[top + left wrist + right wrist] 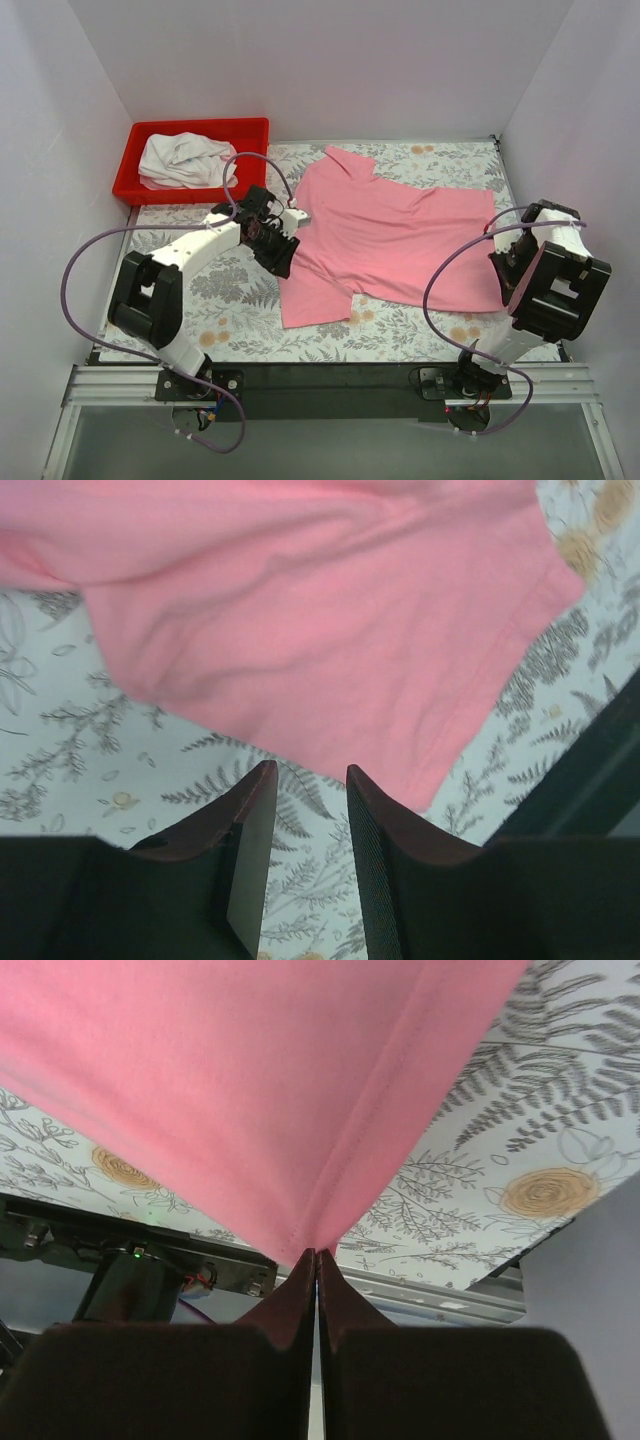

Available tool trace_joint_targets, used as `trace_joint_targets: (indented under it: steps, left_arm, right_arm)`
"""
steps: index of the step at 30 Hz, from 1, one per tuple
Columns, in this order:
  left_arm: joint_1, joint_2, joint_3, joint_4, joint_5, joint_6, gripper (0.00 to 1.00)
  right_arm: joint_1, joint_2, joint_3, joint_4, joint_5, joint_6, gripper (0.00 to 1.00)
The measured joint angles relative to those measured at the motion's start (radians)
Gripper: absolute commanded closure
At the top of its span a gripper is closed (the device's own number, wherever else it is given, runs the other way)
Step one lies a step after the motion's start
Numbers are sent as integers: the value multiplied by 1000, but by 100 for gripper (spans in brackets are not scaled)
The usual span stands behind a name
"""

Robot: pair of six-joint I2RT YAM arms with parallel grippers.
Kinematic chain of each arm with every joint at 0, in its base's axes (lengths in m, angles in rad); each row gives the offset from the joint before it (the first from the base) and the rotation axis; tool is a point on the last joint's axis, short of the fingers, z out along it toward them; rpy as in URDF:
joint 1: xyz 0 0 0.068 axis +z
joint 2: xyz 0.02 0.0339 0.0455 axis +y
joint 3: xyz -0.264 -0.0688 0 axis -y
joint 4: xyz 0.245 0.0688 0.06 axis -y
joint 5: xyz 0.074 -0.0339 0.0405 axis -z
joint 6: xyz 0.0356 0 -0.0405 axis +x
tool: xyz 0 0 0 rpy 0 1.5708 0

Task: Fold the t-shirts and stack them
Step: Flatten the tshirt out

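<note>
Worktop (240, 290): floral print cover, pale ground with grey ferns and orange blooms. White walls (320, 60) on three sides. A red bin (200, 124) sits at the far left corner with the white t-shirt (185, 160) crumpled inside it. The pink t-shirt (400, 230) is spread from centre to right and is wrinkled, with one corner reaching toward the near edge.

Top view: the arms sit at opposite sides of the pink shirt; finger gaps are not readable there.

Left wrist view: the left end effector (308, 772) has a narrow gap with nothing in it, just short of the pink hem.

Right wrist view: the right end effector (316, 1252) is pinched together on a pink seam, and cloth fans out taut from the tips. The metal rail (430, 1295) is visible beneath.
</note>
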Motion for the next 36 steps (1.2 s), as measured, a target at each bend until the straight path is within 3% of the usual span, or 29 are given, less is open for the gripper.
trace_joint_targets:
  steps: [5, 10, 22, 30, 36]
  left_arm:
    - [-16, -110, -92, -36, 52, 70, 67]
    - [-52, -125, -144, -3, 53, 81, 69]
    - [-182, -63, -245, 104, -93, 36, 74]
    - [-285, -91, -287, 90, -202, 53, 77]
    - [-382, -142, -330, -18, -241, 72, 78]
  right_arm:
    - [0, -2, -108, 63, 29, -12, 99]
    - [0, 0, -131, 117, 41, -14, 99]
    - [-16, 59, -131, 220, 79, -27, 99]
    - [-22, 63, -137, 244, 87, -66, 99]
    - [-45, 61, -157, 262, 111, -106, 99]
